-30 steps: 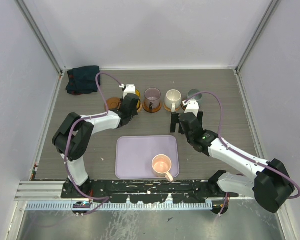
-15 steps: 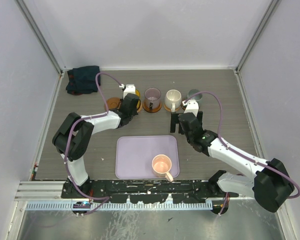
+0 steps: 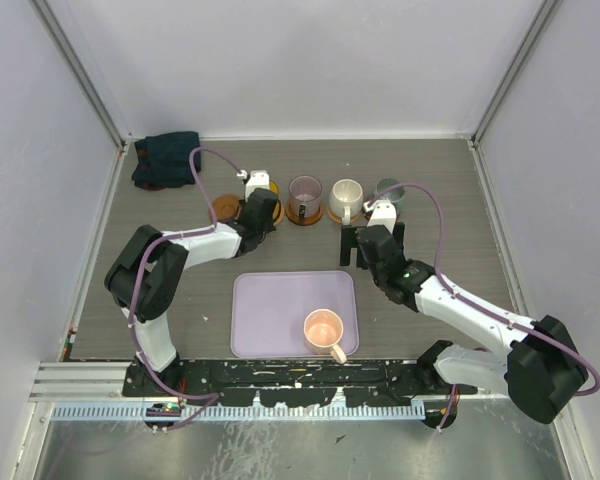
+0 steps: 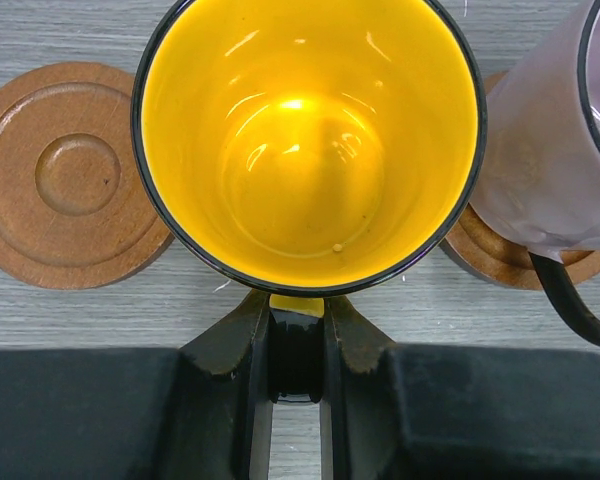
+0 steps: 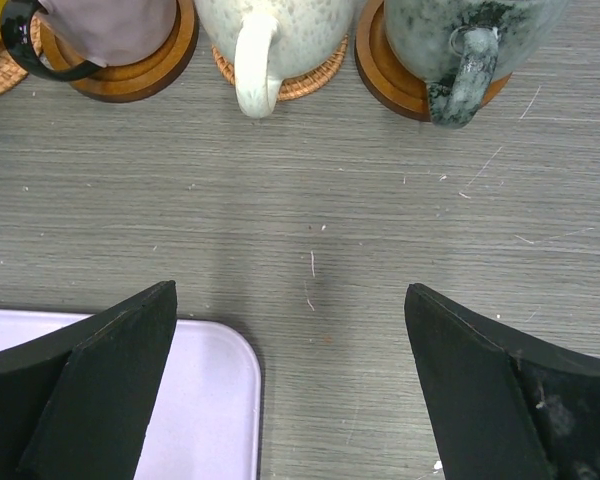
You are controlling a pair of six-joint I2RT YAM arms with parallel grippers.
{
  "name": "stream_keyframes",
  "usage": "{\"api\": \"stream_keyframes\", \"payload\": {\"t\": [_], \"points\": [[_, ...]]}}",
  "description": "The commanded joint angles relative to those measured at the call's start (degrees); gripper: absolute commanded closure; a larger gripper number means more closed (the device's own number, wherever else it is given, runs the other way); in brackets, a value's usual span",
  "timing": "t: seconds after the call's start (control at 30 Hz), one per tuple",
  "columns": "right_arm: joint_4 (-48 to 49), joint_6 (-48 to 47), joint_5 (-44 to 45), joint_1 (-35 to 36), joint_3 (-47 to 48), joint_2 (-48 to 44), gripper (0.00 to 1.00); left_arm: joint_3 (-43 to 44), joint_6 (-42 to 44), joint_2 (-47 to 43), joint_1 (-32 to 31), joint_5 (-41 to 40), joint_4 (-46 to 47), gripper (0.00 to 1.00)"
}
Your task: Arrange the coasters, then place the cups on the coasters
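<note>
Clamping yellow cup (image 4: 310, 150) handle, left gripper (image 4: 297, 312) (grip hidden overhead); right gripper (image 5: 288, 292) gaping.

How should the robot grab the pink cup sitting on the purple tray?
Probably by its handle. The pink cup stands upright on the lavender tray, and the handle sticks out toward the tray's near right corner, with nothing crowding it. A pincer coming down from above on that side could close across the handle.

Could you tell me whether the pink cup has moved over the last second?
No. The pink cup sits at the same spot in the lavender tray's near right corner.
</note>
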Motion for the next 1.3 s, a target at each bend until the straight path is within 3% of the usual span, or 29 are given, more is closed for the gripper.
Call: {"api": "stream_keyframes", "payload": {"t": [0.0, 0.7, 0.87, 1.27], "points": [[2.64, 0.24, -0.44, -0.26, 0.84, -0.11, 0.0, 0.32, -1.54, -1.87, 0.44, -2.95, 6.58, 1.0], [2.83, 0.5, -0.69, -0.25, 0.67, -0.09, 0.0, 0.31, -2.05, -0.7, 0.38, -1.9, 6.6, 1.0], [2.78, 0.6, -0.77, -0.28, 0.53, -0.07, 0.0, -0.15, -2.39, -0.8, 0.4, -1.98, 6.35, 0.83], [2.81, 0.6, -0.91, -0.25, 0.36, -0.01, 0.0, -0.23, -2.71, -0.46, 0.38, -2.26, 6.13, 0.57]]}}
